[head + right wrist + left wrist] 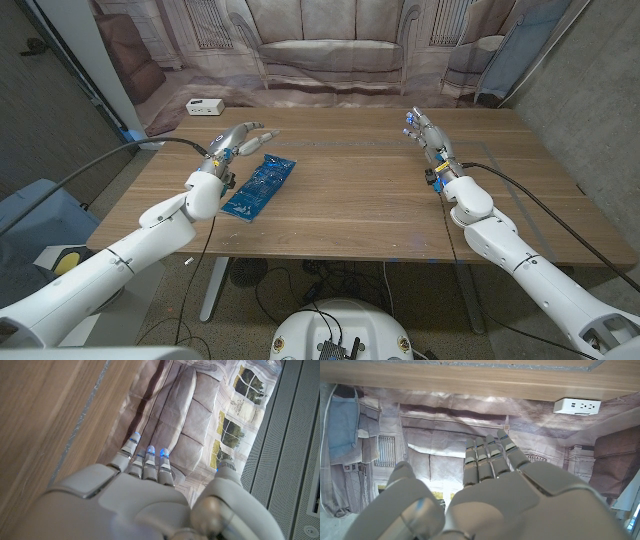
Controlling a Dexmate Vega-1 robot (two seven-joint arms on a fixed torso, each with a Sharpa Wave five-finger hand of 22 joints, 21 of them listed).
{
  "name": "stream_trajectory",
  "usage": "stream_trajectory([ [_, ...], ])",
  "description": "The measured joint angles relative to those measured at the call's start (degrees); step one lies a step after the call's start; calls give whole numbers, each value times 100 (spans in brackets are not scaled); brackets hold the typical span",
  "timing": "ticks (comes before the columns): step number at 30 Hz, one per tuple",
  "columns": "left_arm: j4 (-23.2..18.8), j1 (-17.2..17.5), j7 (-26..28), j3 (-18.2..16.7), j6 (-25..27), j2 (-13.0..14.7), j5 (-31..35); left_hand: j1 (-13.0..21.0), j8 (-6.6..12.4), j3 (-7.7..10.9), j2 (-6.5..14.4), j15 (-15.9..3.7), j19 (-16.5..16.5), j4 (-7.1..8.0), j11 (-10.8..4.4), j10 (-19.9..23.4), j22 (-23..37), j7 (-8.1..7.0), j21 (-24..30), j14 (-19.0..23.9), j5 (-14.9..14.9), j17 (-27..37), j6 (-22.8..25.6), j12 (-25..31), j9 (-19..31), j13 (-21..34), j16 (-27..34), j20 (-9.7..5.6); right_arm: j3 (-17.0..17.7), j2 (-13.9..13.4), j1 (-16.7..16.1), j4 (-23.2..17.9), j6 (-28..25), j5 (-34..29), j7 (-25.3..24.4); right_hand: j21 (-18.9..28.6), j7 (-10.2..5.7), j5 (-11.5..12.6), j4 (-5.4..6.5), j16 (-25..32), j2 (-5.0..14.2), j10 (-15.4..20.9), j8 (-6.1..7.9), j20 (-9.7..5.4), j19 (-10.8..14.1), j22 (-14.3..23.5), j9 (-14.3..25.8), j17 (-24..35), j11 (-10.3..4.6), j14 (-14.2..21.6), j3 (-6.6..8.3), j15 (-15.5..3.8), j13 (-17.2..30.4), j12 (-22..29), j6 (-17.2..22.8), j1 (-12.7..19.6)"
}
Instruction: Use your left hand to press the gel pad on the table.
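A blue gel pad [260, 185] lies on the wooden table [350, 210], left of the middle. My left hand [238, 143] hovers just beyond the pad's far left end, fingers stretched out and close together, holding nothing. The left wrist view shows the same left hand [490, 485] with straight fingers pointing past the table's far edge. My right hand [428, 135] stands at the table's right side, fingers extended and together, with nothing in it. In the right wrist view the right hand [145, 490] has its fingers straight beside the table surface.
A white power strip [204, 106] sits at the table's far left corner, also seen as a white power strip [576, 406] from the left wrist. A printed backdrop of a sofa [330, 50] hangs behind the table.
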Motion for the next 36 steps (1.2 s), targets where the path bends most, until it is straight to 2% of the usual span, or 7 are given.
stream_trajectory([
  [17,214,41,103,-155,-479,-223,-499,0,-3,20,0,23,-24,-31,24,-25,0,31,0,-23,1,0,-32,-25,0,0,0,24,19,-17,24,65,117,6,100,0,0,0,0,-1,0,-1,0,-32,32,0,0,0,0,-1,0,0,0,0,0,0],
  [22,345,9,4,-174,-802,-294,-777,1,-45,20,1,130,-103,-31,50,-157,0,54,-56,-130,1,0,-161,-67,0,0,-23,103,43,-48,7,65,165,18,140,0,51,0,0,-1,0,-1,0,-32,32,0,0,0,0,-1,0,0,0,0,50,0],
  [27,534,-19,-112,-206,-1160,-408,-1091,38,-45,20,38,109,-124,-31,81,-188,0,93,-56,-155,1,0,-200,-67,0,0,-23,82,68,-73,-23,65,235,20,163,0,51,0,0,-1,0,-1,23,-32,32,0,0,0,0,-1,0,0,0,0,51,0],
  [36,694,-43,-257,-260,-1417,-510,-1436,37,-45,44,39,109,-191,-55,103,-209,0,111,-56,-155,1,0,-217,-67,0,0,-23,109,103,-85,-52,81,334,37,211,0,83,0,0,-1,0,31,23,-31,31,0,0,0,32,-1,0,0,0,0,82,0],
])
